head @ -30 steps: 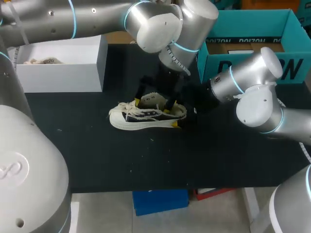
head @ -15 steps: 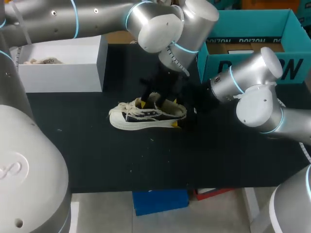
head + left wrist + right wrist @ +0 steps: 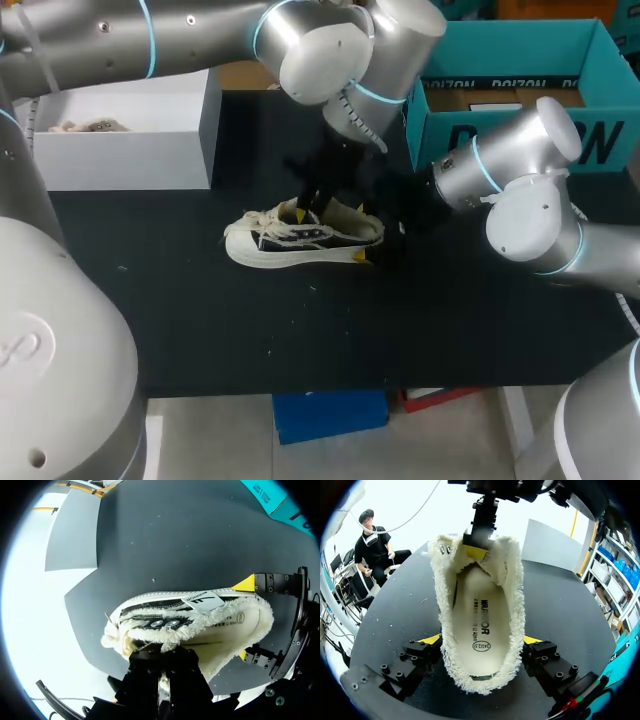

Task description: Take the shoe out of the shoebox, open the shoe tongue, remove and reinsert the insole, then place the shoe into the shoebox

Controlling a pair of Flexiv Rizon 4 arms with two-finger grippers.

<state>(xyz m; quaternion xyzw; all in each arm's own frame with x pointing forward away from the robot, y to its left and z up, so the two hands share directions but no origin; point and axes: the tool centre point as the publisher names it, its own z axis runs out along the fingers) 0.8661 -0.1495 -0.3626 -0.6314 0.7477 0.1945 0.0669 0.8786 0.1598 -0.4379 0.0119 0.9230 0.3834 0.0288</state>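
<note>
Our right claw grips the heel of the shoe on the table; our left claw is clenched on its tongue.

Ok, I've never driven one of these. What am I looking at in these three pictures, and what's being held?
Two grey robot arms work at a dark table. The wide picture looks down from above and behind them; each round one comes from a camera on an arm's wrist. On the table are a fleece-lined shoe, a white box and a teal shoebox. The right claw is closed on the shoe's heel from both sides. The left claw appears to pinch the tongue. The insole sits inside the shoe.
</note>
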